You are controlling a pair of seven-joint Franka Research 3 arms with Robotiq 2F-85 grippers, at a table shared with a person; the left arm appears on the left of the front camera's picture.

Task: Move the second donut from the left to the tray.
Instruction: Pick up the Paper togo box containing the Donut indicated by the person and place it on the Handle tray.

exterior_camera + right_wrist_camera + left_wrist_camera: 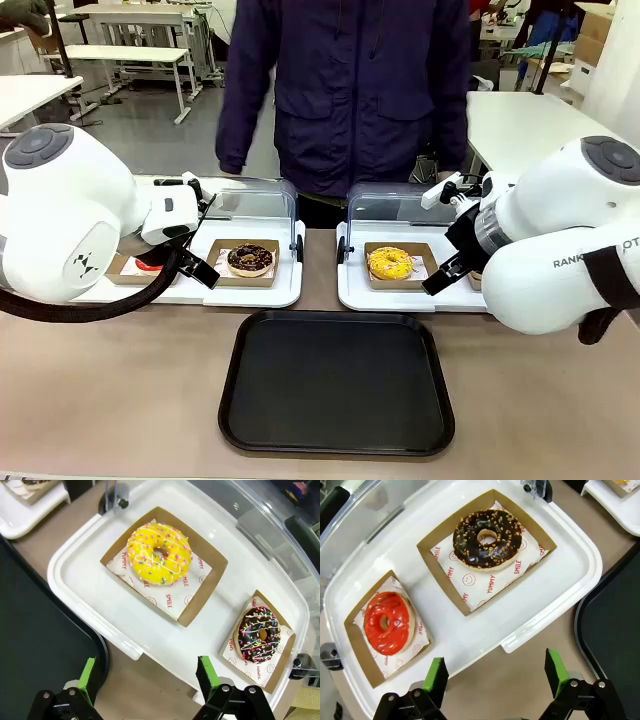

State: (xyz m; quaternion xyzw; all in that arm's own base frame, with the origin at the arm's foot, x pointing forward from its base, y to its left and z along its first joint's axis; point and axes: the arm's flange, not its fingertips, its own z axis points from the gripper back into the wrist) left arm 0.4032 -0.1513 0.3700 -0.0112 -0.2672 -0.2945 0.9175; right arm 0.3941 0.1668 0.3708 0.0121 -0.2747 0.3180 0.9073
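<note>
The second donut from the left (pixel 250 259) is a dark chocolate ring with light specks (pixel 488 539), lying in a brown cardboard holder on the left white tray (pixel 555 587). My left gripper (pixel 496 672) hovers over that tray's near edge, open and empty, with the donut ahead of its fingers. In the front view the left gripper (pixel 190 262) hangs just left of the donut. The black tray (pixel 337 385) lies bare in the table's middle front, and its rim shows too (pixel 620 625) (pixel 35 630). My right gripper (pixel 147 677) (pixel 447 270) is open and empty above the right white tray's near edge.
A red-glazed donut (pixel 387 622) sits left of the chocolate one. A yellow donut (pixel 159 553) and a dark sprinkled donut (pixel 259 634) lie on the right white tray (pixel 350 290). Clear domed lids (pixel 255 205) stand open behind. A person (pixel 350 90) stands at the far side.
</note>
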